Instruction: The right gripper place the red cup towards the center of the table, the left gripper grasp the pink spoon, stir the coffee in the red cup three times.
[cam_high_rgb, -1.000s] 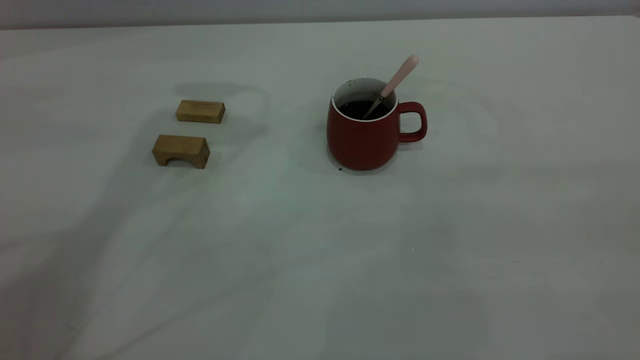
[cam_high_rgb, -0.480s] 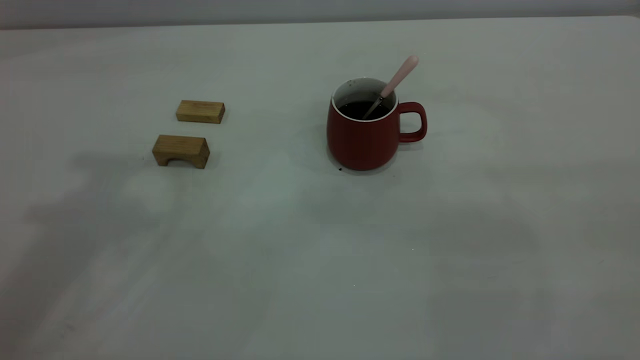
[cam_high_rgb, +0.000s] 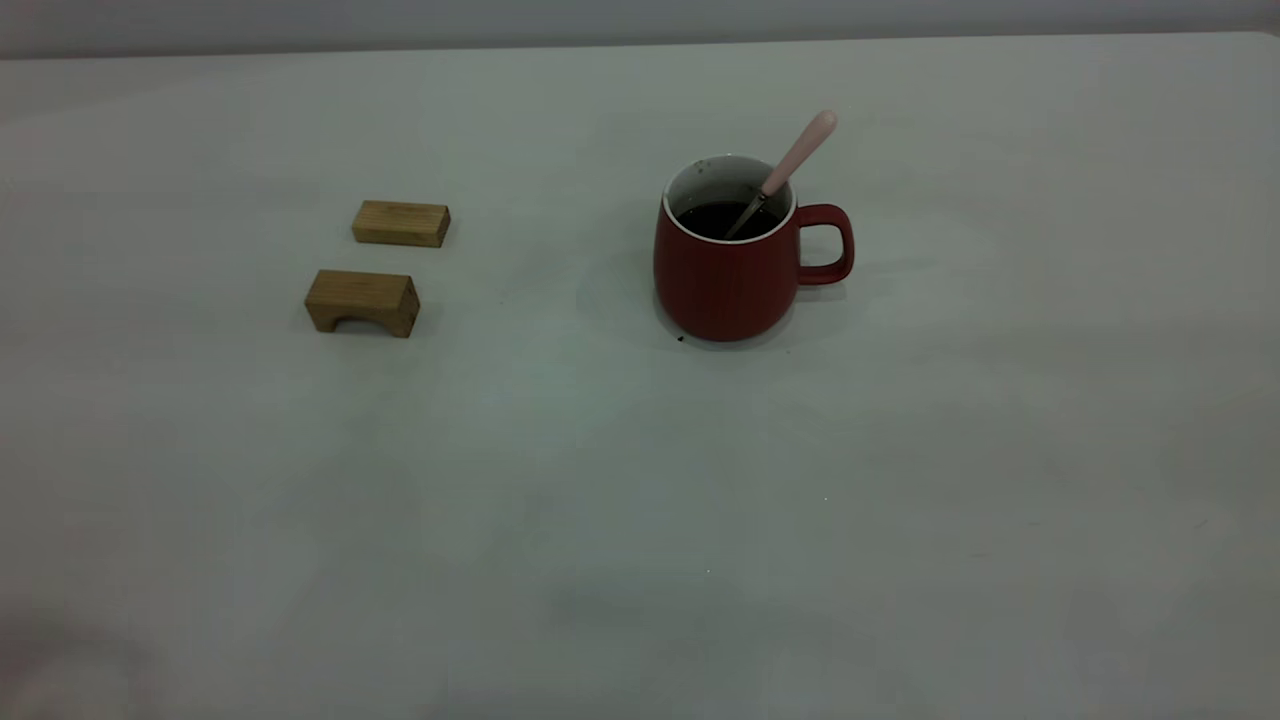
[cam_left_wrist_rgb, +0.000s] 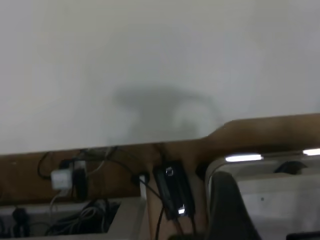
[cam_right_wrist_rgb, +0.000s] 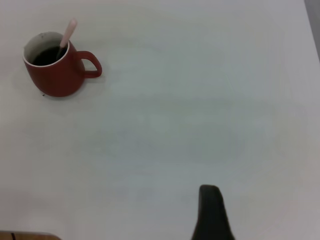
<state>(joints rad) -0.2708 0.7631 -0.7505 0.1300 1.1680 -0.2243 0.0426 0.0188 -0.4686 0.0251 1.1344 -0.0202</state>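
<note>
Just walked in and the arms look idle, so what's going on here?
Nothing is being handled right now. The cup stands on the table, handle toward the right arm's side, with coffee in it. The spoon leans in the cup, bowl in the coffee, pink handle sticking out over the rim, free of any grip. Neither arm shows in the exterior view; both wrist views look on from a distance, the left one at the table edge. Two wooden blocks sit off to the left.

One red cup (cam_high_rgb: 727, 280), one pink spoon (cam_high_rgb: 795, 160), two wooden blocks (cam_high_rgb: 362, 301).
</note>
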